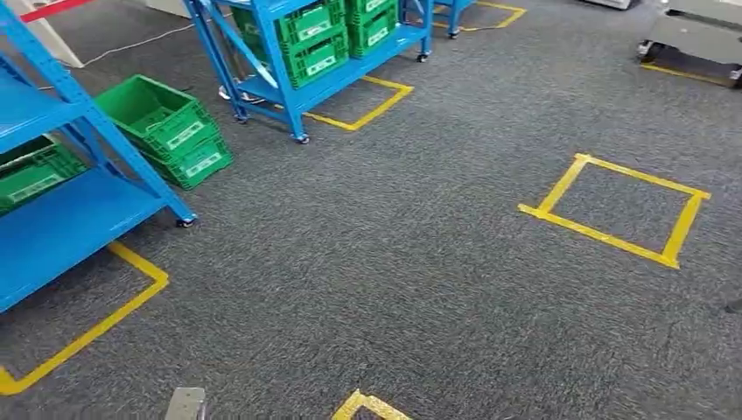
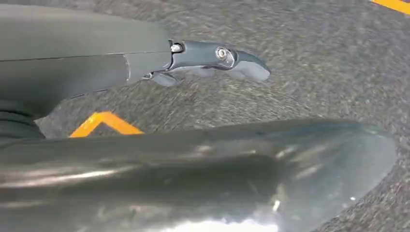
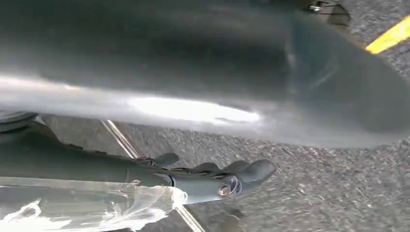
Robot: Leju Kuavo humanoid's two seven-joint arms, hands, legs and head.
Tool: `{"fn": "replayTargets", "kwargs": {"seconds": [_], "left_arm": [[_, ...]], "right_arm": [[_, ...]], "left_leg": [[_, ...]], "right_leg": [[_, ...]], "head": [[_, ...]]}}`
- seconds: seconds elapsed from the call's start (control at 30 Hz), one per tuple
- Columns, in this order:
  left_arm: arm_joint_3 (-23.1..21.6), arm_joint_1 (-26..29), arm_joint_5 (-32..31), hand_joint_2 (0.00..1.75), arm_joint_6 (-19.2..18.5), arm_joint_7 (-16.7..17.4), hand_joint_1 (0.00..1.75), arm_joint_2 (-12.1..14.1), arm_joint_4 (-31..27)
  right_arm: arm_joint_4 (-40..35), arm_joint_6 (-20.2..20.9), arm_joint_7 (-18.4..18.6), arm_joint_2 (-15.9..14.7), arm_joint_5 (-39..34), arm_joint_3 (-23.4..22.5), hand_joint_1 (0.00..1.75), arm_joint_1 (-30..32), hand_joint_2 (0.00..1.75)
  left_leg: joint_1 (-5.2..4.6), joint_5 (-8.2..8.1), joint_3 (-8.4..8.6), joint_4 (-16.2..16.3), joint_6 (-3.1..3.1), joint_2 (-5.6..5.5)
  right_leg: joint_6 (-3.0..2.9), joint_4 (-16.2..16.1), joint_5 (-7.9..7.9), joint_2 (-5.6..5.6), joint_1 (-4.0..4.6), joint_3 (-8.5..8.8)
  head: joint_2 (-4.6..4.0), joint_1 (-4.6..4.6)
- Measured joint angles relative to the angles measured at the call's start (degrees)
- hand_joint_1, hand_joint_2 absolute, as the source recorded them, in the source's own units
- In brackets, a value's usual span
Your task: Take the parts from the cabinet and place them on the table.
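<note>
Blue shelf racks stand ahead: one close by on the left with a green crate on its shelf, another farther back loaded with green crates. My left hand hangs over the grey carpet, its fingers stretched out and nothing in them. My right hand also hangs over the carpet. Bright glare lies on its shell, and the hand is empty.
Two stacked green crates sit on the carpet beside the near rack. Yellow tape outlines mark the floor, one square at the right and one around the near rack. A grey wheeled cart stands far right.
</note>
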Motion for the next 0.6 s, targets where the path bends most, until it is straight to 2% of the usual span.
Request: {"fn": "replayTargets", "kwargs": {"seconds": [0.03,0.07,0.1,0.13,0.17,0.2,0.23,0.27,0.33,0.37,0.4,0.43,0.47,0.5,0.53,0.57,0.6], "left_arm": [[0.0,0.1,-0.1,0.00,0.0,0.0,0.00,0.0,0.0],[0.0,0.3,-0.3,0.00,0.0,0.0,0.00,0.0,0.0],[0.0,0.3,-0.4,0.00,0.0,0.0,0.00,0.0,0.0],[0.0,0.3,-0.6,0.00,0.0,0.0,0.00,0.0,0.0],[0.0,0.3,-0.7,0.00,0.1,0.0,0.00,0.0,0.0],[0.0,0.1,-0.9,0.00,0.1,0.0,0.00,0.0,0.0],[0.0,-0.2,-0.9,0.00,0.1,0.0,0.00,0.0,0.0],[0.0,-0.2,-0.9,0.00,0.1,0.0,0.00,0.0,0.0],[0.0,0.2,-1.0,0.00,0.1,0.0,0.00,0.1,0.0],[0.0,0.2,-1.0,0.00,0.1,0.0,0.00,0.0,0.0],[0.0,0.2,-1.0,0.00,0.2,0.1,0.00,0.0,0.0],[0.0,0.1,-1.0,0.00,0.1,0.1,0.00,0.0,0.0],[0.0,0.0,-1.1,0.00,0.1,0.1,0.00,-0.1,0.0],[0.0,0.0,-1.1,0.00,0.1,0.1,0.00,-0.1,0.0],[0.0,0.0,-1.1,0.00,0.1,0.2,0.00,-0.1,0.0],[0.0,0.1,-1.1,0.00,0.1,0.2,0.00,0.0,0.0],[0.0,0.1,-1.2,0.00,0.1,0.4,0.00,0.0,0.0]], "right_arm": [[0.0,0.0,0.0,0.0,0.0,0.0,0.00,0.0,0.00],[0.0,0.0,0.0,0.0,0.1,0.0,0.00,-0.1,0.00],[0.0,0.0,0.0,0.0,0.2,0.0,0.00,-0.2,0.00],[0.0,0.0,0.0,0.0,0.2,0.0,0.00,-0.3,0.00],[0.0,0.0,0.0,0.0,0.2,0.0,0.00,-0.3,0.00],[0.0,0.0,0.0,0.0,0.3,0.0,0.00,-0.3,0.00],[0.0,0.0,0.0,0.0,0.3,0.0,0.00,-0.3,0.00],[0.0,0.0,0.0,0.0,0.3,0.0,0.00,-0.3,0.00],[0.0,0.0,0.0,0.0,0.4,0.1,0.00,-0.5,0.00],[0.0,0.0,0.0,0.0,0.5,0.2,0.00,-0.5,0.00],[0.0,0.0,-0.1,0.0,0.5,0.2,0.00,-0.6,0.00],[0.0,-0.1,-0.1,0.0,0.6,0.4,0.00,-0.6,0.00],[0.0,-0.1,-0.1,0.0,0.7,0.4,0.00,-0.5,0.00],[0.0,-0.1,-0.1,0.0,0.7,0.4,0.00,-0.3,0.00],[0.0,-0.1,0.0,0.0,1.0,0.4,0.00,-0.2,0.00],[0.0,-0.1,0.1,0.0,1.1,0.4,0.00,-0.1,0.00],[0.0,-0.1,0.1,0.0,1.2,0.4,0.00,-0.1,0.00]], "left_leg": [[0.01,-0.38,-1.10,2.4,-0.03,0.11],[0.02,0.69,-0.69,1.9,-0.01,0.16],[0.00,2.97,1.09,-1.4,0.09,0.27],[-0.05,5.51,3.85,-6.4,0.28,0.83],[-0.20,7.46,6.84,-11.6,0.53,2.74],[-0.64,7.57,8.92,-15.2,0.68,6.10],[-0.76,7.48,8.90,-15.9,1.30,5.41],[-0.76,7.59,8.71,-15.8,1.53,4.93],[-0.94,7.56,8.43,-16.0,2.16,3.36],[-0.34,7.95,8.86,-16.3,2.66,2.48],[-0.16,8.00,8.89,-16.3,2.86,2.09],[-0.08,8.10,8.84,-16.3,3.15,1.41],[-0.05,8.16,8.77,-16.3,3.29,0.67],[-0.06,8.15,8.68,-16.3,3.34,-0.17],[-0.06,8.16,8.72,-16.3,3.34,-1.01],[-0.06,8.17,8.76,-16.3,3.32,-1.88],[-0.05,8.20,8.82,-16.3,3.27,-2.82]], "right_leg": [[-0.09,0.0,-0.06,-0.88,0.06,-0.02],[-0.09,0.0,-0.08,-1.64,0.09,0.04],[-0.09,0.0,-0.16,-2.43,0.11,0.10],[0.05,0.0,-0.26,-3.13,0.11,0.27],[0.17,0.0,-0.40,-3.73,0.13,0.52],[0.48,0.0,-0.64,-4.30,0.54,0.63],[0.85,0.3,-0.93,-4.79,0.78,0.61],[0.99,0.1,-0.89,-5.29,0.81,0.70],[1.59,-0.2,-0.97,-6.79,0.74,1.30],[2.05,0.0,-1.45,-6.66,0.60,1.07],[2.48,1.7,-2.75,-3.36,0.49,0.72],[2.64,5.4,-4.88,-1.11,0.29,-0.86],[2.84,10.3,-7.13,0.03,0.21,-3.13],[2.99,15.2,-8.98,0.52,0.19,-5.60],[3.01,18.2,-9.52,0.63,0.19,-7.30],[2.97,18.1,-8.52,0.66,0.19,-7.65],[2.92,15.3,-6.21,0.70,0.14,-6.66]], "head": [[0.02,0.00],[0.02,-0.02],[0.02,0.00],[0.00,-0.04],[0.00,-0.02],[0.00,-0.07],[0.02,-0.18],[0.02,0.08],[0.02,0.04],[0.02,-0.05],[0.00,0.42],[0.02,0.74],[0.02,0.85],[0.02,0.98],[0.02,1.05],[0.02,1.05],[0.02,1.07]]}}
